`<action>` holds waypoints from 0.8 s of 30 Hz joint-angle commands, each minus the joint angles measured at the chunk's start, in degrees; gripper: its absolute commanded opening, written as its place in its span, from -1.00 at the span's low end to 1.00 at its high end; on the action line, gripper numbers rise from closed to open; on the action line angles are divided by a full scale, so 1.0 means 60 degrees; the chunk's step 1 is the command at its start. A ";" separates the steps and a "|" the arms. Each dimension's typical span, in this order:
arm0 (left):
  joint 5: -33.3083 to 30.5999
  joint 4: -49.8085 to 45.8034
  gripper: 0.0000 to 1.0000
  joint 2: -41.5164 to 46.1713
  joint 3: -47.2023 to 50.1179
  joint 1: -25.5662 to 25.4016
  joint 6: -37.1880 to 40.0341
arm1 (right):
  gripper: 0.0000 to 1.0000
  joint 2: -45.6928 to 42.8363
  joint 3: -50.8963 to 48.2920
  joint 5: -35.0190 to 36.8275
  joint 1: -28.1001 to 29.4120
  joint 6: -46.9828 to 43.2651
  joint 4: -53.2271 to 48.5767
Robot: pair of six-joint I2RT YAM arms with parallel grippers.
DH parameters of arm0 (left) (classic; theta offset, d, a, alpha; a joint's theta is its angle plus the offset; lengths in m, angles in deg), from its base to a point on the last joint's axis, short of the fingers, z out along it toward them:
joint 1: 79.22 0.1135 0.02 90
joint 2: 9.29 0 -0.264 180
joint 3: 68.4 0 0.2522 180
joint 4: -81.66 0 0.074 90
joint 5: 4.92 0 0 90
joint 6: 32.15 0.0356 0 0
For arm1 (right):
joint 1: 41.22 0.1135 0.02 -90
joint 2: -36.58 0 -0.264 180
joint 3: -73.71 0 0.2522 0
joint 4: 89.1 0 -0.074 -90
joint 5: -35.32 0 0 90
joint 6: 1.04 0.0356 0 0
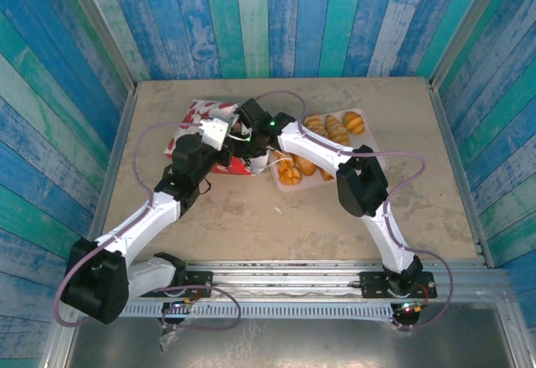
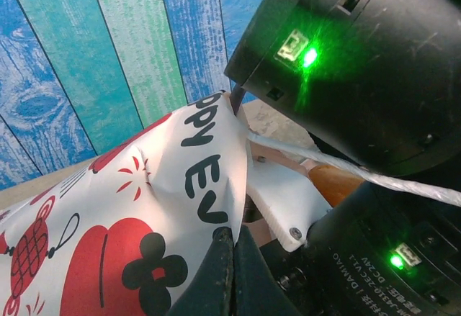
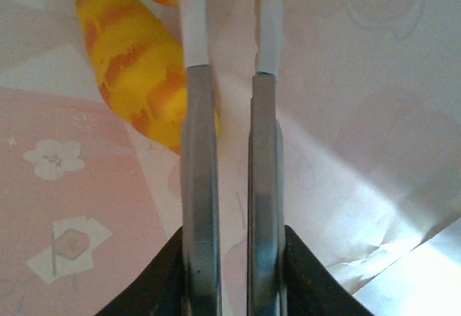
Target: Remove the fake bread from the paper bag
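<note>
Bag held at eleven o'clock on the table, right arm fishing inside!

The left gripper (image 2: 232,242) is clamped tight on the lip of the small white paper gift bag with red prints (image 1: 199,121), by my read lifting the mouth for its partner. The right gripper (image 3: 230,14) is deep inside, fingers drawn narrow. Whether they nip anything, I cannot tell, but an oblong golden-orange toy loaf (image 3: 133,64) lies just at their ten o'clock. At one o'clock, more golden toy bread (image 1: 335,126) sits on the pale pink tray (image 1: 374,137).
</note>
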 commanded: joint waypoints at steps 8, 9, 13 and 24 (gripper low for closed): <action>-0.0746 0.1107 -0.91 0.1311 0.0992 -0.0152 0.1675 | -0.86 -0.1608 -0.1677 -0.0079 0.0327 -0.0252 0.0350; -0.0776 0.1106 -0.90 0.1342 0.1016 -0.0140 0.1724 | -0.89 -0.1744 -0.1841 -0.0076 0.0375 -0.0198 0.0431; -0.0865 0.1004 -0.90 0.1372 0.1018 -0.0117 0.1810 | -0.97 -0.2040 -0.2152 -0.0123 0.0446 -0.0072 0.0470; -0.0902 0.0775 -0.90 0.0931 0.0690 -0.0109 0.1689 | -0.98 -0.2777 -0.2551 0.0171 0.0654 -0.0057 0.0142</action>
